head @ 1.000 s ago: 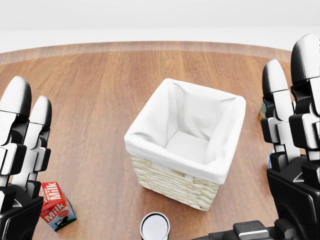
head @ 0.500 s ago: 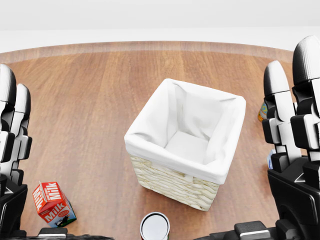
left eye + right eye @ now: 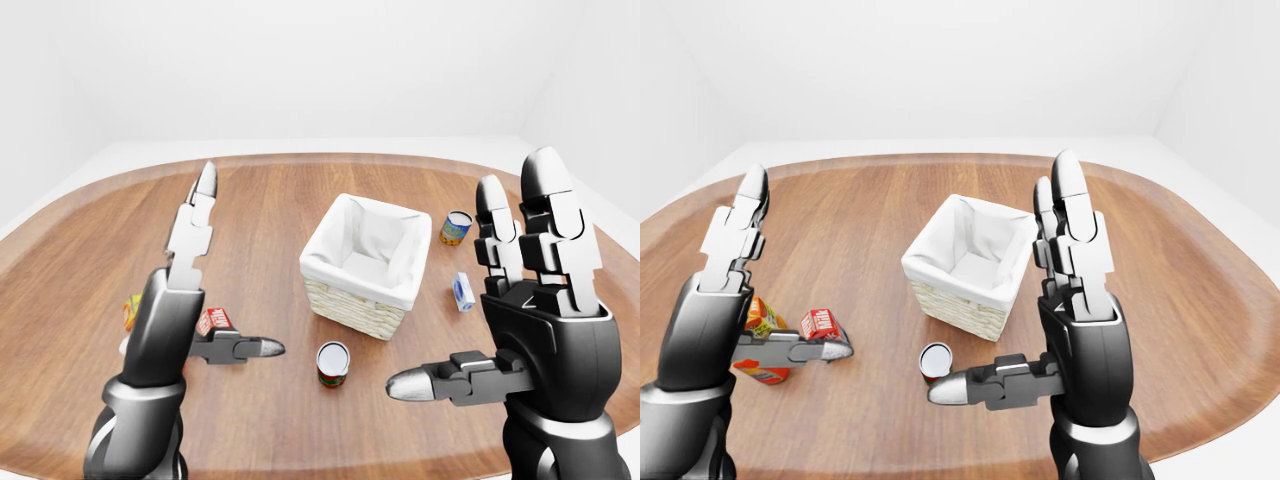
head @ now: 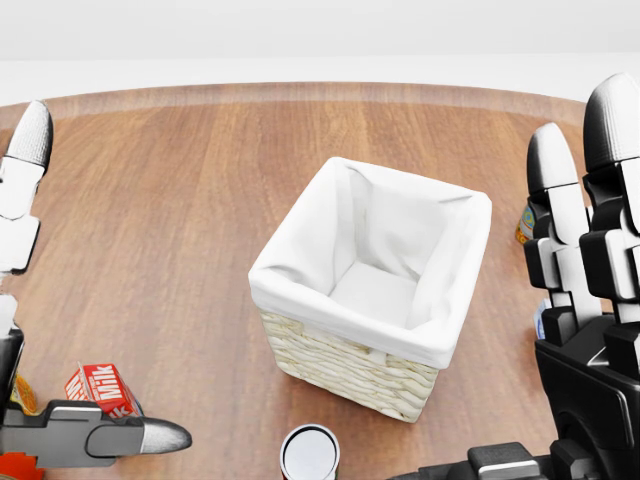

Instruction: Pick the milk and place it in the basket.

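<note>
We hold the left hand (image 3: 735,300) spread open, thumb just over the milk (image 3: 823,323) at lower left, readying a grasp; right hand (image 3: 1070,300) open, empty beside the basket (image 3: 965,262)

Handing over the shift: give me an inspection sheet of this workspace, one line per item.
Surface: round wooden table, white rim.
Job's things: milk lies at the left of the right-eye view, by the left thumb, not gripped; basket with white liner stands mid-table, nothing seen in it.
Clutter: can below the basket in the left-eye view; second can and small blue-white carton to its right; orange carton by the milk.
Hands: left hand open, fingers up, thumb out beside the milk; right hand open, raised, holding nothing.
Cables: nothing seen.
Surroundings: plain white walls and floor.
</note>
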Controlling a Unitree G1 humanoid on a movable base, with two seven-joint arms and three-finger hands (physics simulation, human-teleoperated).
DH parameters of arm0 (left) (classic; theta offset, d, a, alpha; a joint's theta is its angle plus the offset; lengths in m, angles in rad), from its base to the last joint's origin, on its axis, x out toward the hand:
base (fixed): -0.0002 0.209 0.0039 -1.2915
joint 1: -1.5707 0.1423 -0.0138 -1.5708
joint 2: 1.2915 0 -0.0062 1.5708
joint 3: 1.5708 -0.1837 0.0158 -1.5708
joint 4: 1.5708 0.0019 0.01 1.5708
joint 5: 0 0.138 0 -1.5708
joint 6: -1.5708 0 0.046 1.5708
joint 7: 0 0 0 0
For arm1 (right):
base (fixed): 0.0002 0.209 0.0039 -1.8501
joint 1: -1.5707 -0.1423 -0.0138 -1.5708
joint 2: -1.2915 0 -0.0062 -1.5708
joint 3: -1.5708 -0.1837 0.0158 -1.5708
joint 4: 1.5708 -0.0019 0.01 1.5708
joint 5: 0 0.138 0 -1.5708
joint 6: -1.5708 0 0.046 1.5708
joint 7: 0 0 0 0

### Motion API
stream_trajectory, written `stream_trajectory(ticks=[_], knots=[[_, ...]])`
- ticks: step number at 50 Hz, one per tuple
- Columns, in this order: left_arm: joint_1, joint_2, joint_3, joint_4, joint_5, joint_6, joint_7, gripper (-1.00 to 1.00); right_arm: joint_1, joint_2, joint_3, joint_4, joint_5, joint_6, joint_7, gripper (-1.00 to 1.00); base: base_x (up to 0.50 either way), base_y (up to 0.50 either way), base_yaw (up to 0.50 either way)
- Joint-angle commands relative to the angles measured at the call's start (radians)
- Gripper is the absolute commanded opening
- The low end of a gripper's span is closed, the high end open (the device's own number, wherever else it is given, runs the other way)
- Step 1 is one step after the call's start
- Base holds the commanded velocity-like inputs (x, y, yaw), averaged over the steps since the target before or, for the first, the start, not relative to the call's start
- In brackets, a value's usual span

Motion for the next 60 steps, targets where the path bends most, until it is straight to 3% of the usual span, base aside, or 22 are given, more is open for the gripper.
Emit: stream_trajectory(ticks=[1,7,9,10,14,15,16,20,25,26,27,29,37,44,48,52,60], knots=[[0.004,-0.001,0.043,0.113,0.053,0.000,-0.048,1.00,0.002,0.001,-0.001,0.000,-0.002,0.000,0.001,1.00,0.00,0.00,0.00],[0.021,0.009,0.057,0.190,0.098,-0.003,-0.068,1.00,0.003,0.003,0.006,0.000,-0.008,0.000,0.002,1.00,0.00,0.00,0.00],[0.025,0.004,0.060,0.194,0.104,-0.010,-0.073,1.00,0.007,0.003,0.007,0.000,-0.008,0.000,0.003,1.00,0.00,0.00,0.00],[0.040,0.001,0.058,0.196,0.113,-0.031,-0.066,1.00,0.004,0.002,0.011,0.000,-0.008,0.000,0.001,1.00,0.00,0.00,0.00],[0.045,-0.005,0.072,0.207,0.104,-0.037,-0.074,1.00,0.009,-0.005,0.020,0.000,-0.010,0.000,-0.006,1.00,0.00,0.00,0.00],[0.042,-0.007,0.076,0.210,0.100,-0.028,-0.077,1.00,0.009,-0.005,0.020,0.000,-0.010,0.000,-0.007,1.00,0.00,0.00,0.00],[0.040,-0.013,0.079,0.205,0.080,0.000,-0.099,1.00,0.008,-0.005,0.017,0.000,-0.007,0.000,-0.006,1.00,0.00,0.00,0.00],[0.072,-0.018,0.079,0.197,0.034,0.000,-0.132,1.00,0.006,-0.007,0.014,0.000,-0.005,0.000,-0.009,1.00,0.00,0.00,0.00],[0.060,-0.006,0.111,0.264,0.024,0.000,-0.097,1.00,0.006,-0.007,0.012,0.000,-0.003,0.000,-0.011,1.00,0.00,0.00,0.00],[0.054,0.001,0.116,0.280,0.049,-0.012,-0.071,1.00,0.004,-0.006,0.010,0.000,-0.004,0.000,-0.012,1.00,0.00,0.00,0.00],[0.051,0.008,0.118,0.300,0.070,-0.045,-0.048,1.00,0.002,-0.005,0.007,0.000,-0.001,0.000,-0.011,1.00,0.00,0.00,0.00],[0.045,0.002,0.120,0.297,0.051,-0.023,-0.071,1.00,0.004,-0.006,0.007,0.000,-0.001,0.000,-0.012,1.00,0.00,0.00,0.00],[-0.029,0.041,0.148,0.431,0.041,-0.029,-0.027,1.00,0.008,-0.004,0.010,0.000,-0.005,0.000,-0.010,1.00,0.00,0.00,0.00],[-0.151,0.124,0.168,0.731,0.030,-0.093,0.101,1.00,0.011,-0.002,0.015,0.000,-0.007,0.000,-0.009,1.00,0.00,0.00,0.00],[-0.168,0.141,0.168,0.783,0.023,-0.106,0.127,1.00,0.010,-0.002,0.017,0.000,-0.009,0.000,-0.011,1.00,0.00,0.00,0.00],[-0.178,0.149,0.168,0.805,0.013,-0.101,0.128,1.00,0.008,0.000,0.018,0.000,-0.011,0.000,-0.010,1.00,0.00,0.00,0.00],[-0.182,0.152,0.154,0.859,0.023,-0.124,0.159,1.00,0.007,0.000,0.013,0.000,-0.006,0.000,-0.012,1.00,0.00,0.00,0.00]])
